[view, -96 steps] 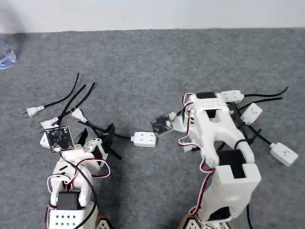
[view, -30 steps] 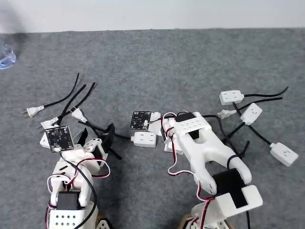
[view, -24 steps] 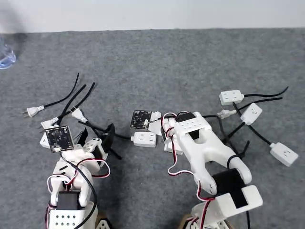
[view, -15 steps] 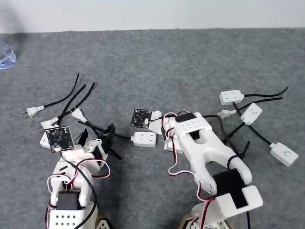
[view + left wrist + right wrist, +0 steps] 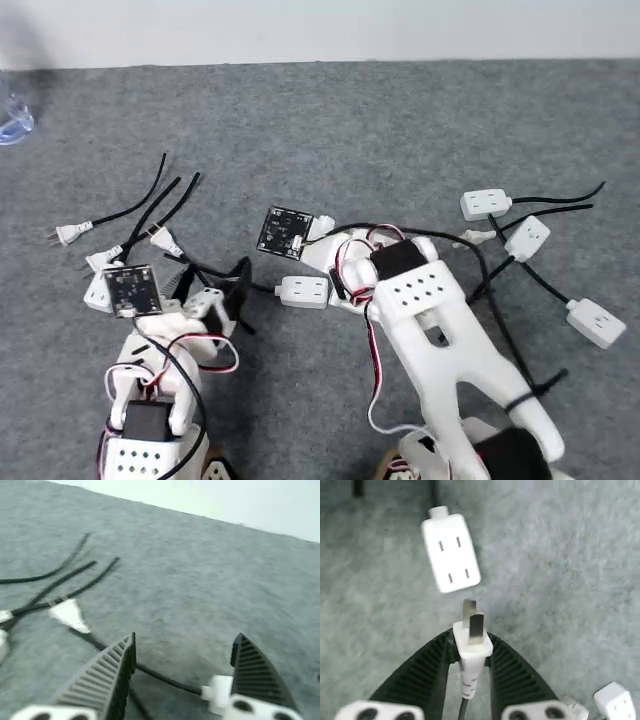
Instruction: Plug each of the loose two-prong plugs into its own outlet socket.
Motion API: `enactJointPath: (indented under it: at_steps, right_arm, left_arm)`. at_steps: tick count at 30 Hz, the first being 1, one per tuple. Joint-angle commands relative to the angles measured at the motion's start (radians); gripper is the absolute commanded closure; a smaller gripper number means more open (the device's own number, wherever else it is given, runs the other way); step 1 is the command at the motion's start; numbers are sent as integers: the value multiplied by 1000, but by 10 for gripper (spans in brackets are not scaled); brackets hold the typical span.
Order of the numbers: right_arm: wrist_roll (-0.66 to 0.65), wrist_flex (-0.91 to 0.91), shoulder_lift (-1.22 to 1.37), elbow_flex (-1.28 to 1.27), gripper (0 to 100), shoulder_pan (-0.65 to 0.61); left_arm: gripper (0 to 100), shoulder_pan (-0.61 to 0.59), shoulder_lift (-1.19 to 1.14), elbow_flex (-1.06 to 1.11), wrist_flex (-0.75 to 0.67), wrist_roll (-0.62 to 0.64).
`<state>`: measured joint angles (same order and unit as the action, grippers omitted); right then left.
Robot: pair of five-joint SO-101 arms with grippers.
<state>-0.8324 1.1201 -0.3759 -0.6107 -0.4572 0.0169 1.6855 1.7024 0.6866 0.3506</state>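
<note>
My right gripper (image 5: pixel 471 641) is shut on a white two-prong plug (image 5: pixel 471 632). Its prongs point at a white outlet socket (image 5: pixel 451 560) lying on the grey carpet just ahead, with a small gap between them. In the high view that socket (image 5: pixel 303 291) lies mid-table between the two arms. My left gripper (image 5: pixel 182 655) stands open and holds nothing, low over the carpet near the socket's black cable (image 5: pixel 160 676). A loose white plug (image 5: pixel 70 616) lies ahead of it. More loose plugs (image 5: pixel 65 234) (image 5: pixel 165 241) lie at the left.
Three further white sockets (image 5: pixel 486 204) (image 5: pixel 527 238) (image 5: pixel 596 322) with black cables lie at the right. Black cable ends (image 5: pixel 160 195) fan out at the left. A clear object (image 5: pixel 12 115) sits at the far left edge. The far carpet ends at a white wall.
The right arm swung from the right-hand sockets to the middle socket, carrying the plug, and now is raised higher. The left arm shifted slightly right.
</note>
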Motion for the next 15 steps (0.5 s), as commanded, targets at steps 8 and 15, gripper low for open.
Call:
enactJointPath:
  at_steps: [8,15]
  right_arm:
    - [-110,130,148,-11,991,-2]
    - [-121,47,331,-5,987,4]
  left_arm:
    - [709,41,8,-12,63,-5]
    - [709,43,8,-12,66,-6]
